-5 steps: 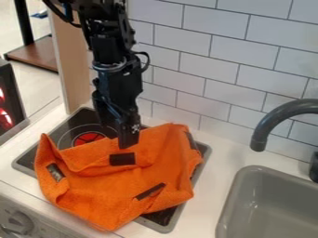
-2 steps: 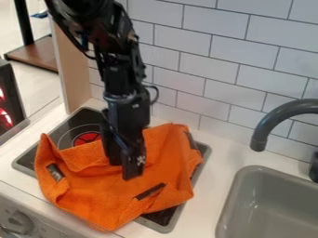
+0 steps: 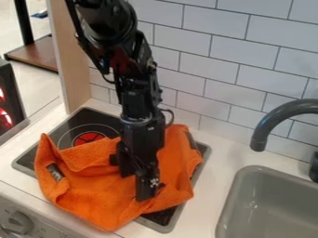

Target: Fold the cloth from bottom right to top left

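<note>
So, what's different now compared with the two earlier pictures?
The gripper has moved down and to the right in the picture, from over the cloth's upper middle to over its lower right part, beside a dark patch there. I see no sign of it taking hold of or letting go of anything. The orange cloth lies as before on the stove, and the faucet and sink are unchanged.

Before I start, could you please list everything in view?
Fabric cloth: one, orange, centre left
Flat stovetop: one, black, beneath cloth
Rectangular sink: one, grey, lower right
Curved tap: one, grey, above sink
Smooth counter: one, white, around sink
Round knob: one, grey, lower left
Wall tiles: many, white, behind
Wooden panel: one, beige, left
Wooden shelf: one, brown, upper left
Boxy unit: one, black, left edge
Jointed arm: one, black, top
Two-finger gripper: one, black, over cloth
</note>
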`<state>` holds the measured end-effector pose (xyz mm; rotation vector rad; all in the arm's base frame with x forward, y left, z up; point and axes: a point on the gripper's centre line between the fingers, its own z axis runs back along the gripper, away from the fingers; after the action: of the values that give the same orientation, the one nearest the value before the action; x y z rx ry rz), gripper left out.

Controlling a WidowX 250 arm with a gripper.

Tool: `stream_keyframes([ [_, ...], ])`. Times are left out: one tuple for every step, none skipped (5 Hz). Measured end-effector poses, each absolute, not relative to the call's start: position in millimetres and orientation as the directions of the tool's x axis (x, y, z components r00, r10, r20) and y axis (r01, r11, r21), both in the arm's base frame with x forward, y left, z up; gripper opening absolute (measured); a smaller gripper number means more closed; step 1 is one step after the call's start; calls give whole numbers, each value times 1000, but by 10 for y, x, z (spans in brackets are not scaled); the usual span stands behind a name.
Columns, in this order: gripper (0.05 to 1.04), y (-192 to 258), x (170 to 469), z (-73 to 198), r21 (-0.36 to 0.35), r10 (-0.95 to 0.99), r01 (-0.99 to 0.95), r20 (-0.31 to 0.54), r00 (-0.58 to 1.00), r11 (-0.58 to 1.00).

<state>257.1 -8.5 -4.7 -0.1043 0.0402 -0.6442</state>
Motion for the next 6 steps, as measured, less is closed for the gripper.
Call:
stream_keyframes([
  [999,-208,2529,-156,-114,-646,639,-40,762,761],
  [938,-224,2526,-235,-112,-649,641,-63,758,759],
  [635,-258,2534,-246,-78,-651,646,-79,755,759],
  [375,-250,2537,-247,-68,-646,642,-85,759,764],
  [184,-249,2540,-247,-69,-642,638,-83,763,767],
  [90,-262,2533,-251,-74,-642,638,-79,762,767],
])
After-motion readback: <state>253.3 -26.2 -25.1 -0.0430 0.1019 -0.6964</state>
